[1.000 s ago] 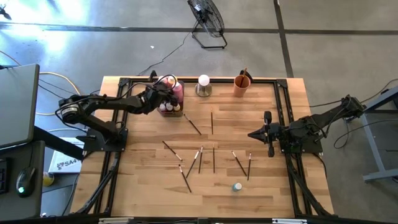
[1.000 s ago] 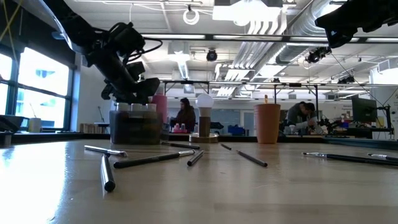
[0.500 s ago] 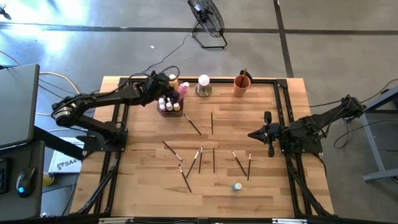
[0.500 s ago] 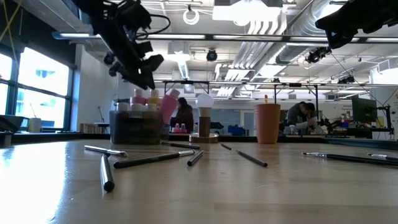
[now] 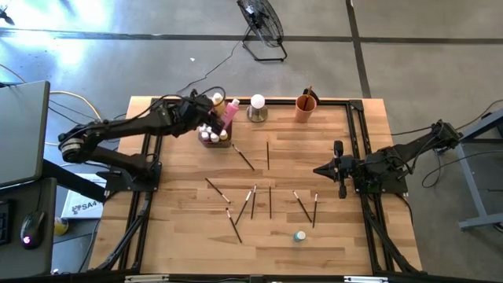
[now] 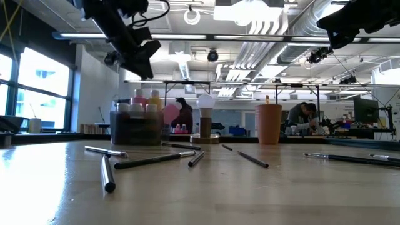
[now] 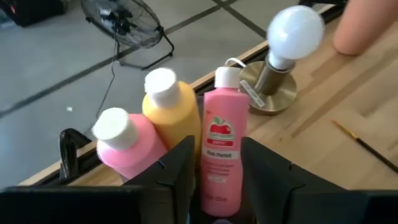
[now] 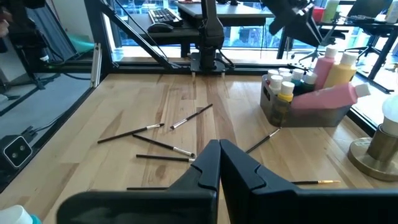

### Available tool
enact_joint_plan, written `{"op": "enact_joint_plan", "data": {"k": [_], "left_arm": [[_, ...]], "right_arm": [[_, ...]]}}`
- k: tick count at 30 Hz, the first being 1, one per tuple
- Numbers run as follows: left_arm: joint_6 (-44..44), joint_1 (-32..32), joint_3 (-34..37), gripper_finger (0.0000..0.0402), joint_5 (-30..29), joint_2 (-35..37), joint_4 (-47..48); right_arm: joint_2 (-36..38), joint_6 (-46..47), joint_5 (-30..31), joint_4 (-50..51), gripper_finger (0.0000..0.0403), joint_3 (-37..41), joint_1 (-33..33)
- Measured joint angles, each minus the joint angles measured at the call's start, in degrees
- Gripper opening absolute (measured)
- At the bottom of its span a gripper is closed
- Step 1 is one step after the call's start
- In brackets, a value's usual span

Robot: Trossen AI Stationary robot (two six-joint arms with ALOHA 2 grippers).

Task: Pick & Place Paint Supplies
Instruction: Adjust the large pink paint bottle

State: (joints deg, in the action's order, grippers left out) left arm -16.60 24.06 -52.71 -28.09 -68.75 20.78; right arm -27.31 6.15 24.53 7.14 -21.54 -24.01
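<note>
The bench (image 5: 354, 236) shows the job partly done. At its far left a grey tray (image 5: 222, 142) already holds the larger bottles and a cluster of tiny white-capped ones (image 5: 209, 134). One pink bottle (image 8: 320, 98) leans across the tray's far right end rather than standing, so it may need straightening.

The left pincer (image 6: 140, 59) hangs above the tray, jaws partly apart with nothing held. The right pincer (image 5: 339, 169) waits over the right side of the bench, closed and empty.

What is left looks like most of the small work. About nine paintbrushes (image 5: 252, 201) lie loose across the middle of the bench, and one tiny bottle (image 5: 299, 235) stands alone near the front edge.

The brushes are thin, dark-handled and pale-tipped, lying flat at varied angles, some nearly touching. The upright pink bottle (image 7: 127, 146) and yellow bottle (image 7: 171, 112) have white caps.
</note>
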Motion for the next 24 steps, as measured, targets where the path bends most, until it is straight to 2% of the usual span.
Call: {"op": "enact_joint_plan", "data": {"k": [8, 14, 21, 24], "left_arm": [[2.87, -5.38, 0.0, 0.0057, -2.68, 0.02, -0.01], [3.41, -6.19, 0.0, 0.0009, -0.36, 0.02, -0.04], [7.72, -6.03, 0.0, 0.0002, 2.81, 0.02, -0.44], [9.58, -4.95, 0.0, 0.0001, 7.67, 0.26, -0.98]], "right_arm": [[-0.02, -0.11, 0.0, -0.01, 0.0002, 0.0, 0.02], [-0.02, 0.07, 0.0, -1.18, 0.0002, 0.0, 0.02], [-3.03, -1.44, 0.0, -10.27, 0.0002, 0.0, 0.02], [-4.87, -3.01, -0.01, -11.98, 0.0002, 0.0, 0.02]]}}
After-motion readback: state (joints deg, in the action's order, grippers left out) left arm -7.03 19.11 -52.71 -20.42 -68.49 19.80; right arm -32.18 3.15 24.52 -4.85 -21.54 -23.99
